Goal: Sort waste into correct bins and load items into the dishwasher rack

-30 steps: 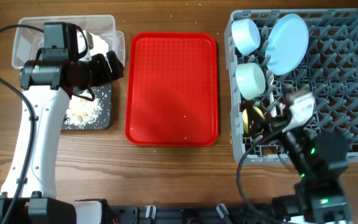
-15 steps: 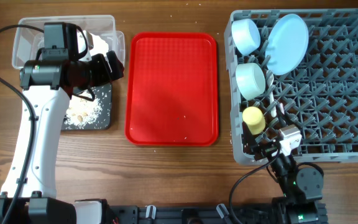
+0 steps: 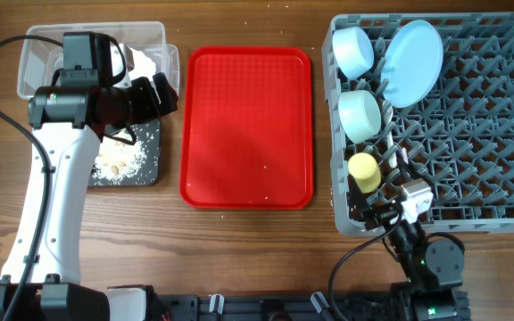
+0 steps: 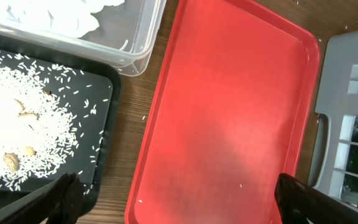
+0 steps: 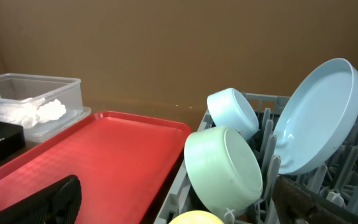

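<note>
Left pincer (image 4: 178, 198): spread wide, holding nothing; it hangs over the gap between the black tray (image 4: 104, 146) and the red tray (image 4: 229, 118).
Right pincer (image 5: 176, 190): spread as well, empty, at the near left corner of the dishwasher rack (image 3: 507, 218), just beside the yellow cup (image 3: 364, 171).
Napkin (image 4: 48, 12): lies in the clear tub (image 4: 145, 43).
Rice scraps (image 4: 17, 130): heaped in the black tray, loose grains scattered toward its rim.
Dishes: the plate (image 5: 319, 115) stands on edge among the pegs. The blue bowl (image 5: 232, 112) and green bowl (image 5: 222, 168) tilt beside it, all along the rack's left side.
Fork and spoon: one white handle shows among the pegs; I cannot confirm the other.
Red tray: bare apart from a few pale specks.
Step in hand: I judge both sorting and loading nearly finished, with all 4 dishes racked.
Next move: check the cutlery is in the rack, then draw my left arm back, keeping the right pincer still beside the yellow cup.
</note>
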`<state>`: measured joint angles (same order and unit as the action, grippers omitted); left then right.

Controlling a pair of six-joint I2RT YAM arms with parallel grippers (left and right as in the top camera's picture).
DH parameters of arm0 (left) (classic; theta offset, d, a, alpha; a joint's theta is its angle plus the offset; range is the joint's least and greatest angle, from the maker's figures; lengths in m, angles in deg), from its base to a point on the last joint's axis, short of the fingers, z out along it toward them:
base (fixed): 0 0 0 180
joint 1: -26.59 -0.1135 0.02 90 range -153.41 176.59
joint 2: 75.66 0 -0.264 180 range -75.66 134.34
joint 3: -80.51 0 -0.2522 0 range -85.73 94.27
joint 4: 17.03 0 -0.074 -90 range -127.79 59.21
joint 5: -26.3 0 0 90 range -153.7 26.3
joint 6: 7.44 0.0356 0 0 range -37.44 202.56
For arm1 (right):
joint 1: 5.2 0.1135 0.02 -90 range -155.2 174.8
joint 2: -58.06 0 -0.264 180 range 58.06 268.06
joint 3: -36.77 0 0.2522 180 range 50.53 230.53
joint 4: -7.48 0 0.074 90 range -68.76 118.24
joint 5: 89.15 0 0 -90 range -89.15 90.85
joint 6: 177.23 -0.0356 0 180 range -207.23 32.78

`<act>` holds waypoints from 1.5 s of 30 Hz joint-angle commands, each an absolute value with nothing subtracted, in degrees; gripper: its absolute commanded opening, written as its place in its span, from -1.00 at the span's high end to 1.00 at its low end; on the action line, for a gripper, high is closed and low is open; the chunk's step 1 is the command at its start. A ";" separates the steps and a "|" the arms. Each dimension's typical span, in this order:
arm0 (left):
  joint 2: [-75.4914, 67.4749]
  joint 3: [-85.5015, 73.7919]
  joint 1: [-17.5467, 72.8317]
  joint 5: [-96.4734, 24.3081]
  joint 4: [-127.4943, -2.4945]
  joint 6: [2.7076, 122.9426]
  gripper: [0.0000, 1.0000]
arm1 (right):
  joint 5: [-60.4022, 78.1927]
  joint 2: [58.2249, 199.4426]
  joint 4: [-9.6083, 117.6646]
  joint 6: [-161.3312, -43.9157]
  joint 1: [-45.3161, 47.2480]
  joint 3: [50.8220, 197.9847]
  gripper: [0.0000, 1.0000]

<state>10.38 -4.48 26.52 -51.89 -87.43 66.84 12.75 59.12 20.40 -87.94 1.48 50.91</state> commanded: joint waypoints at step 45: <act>-75.49 -85.41 25.80 -60.19 -34.93 64.13 -1.00 | 12.05 59.08 20.36 -87.26 1.30 50.82 -0.99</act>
<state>-74.86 -84.89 25.47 -59.60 -34.97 64.23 12.36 59.34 20.51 -87.94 1.48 50.89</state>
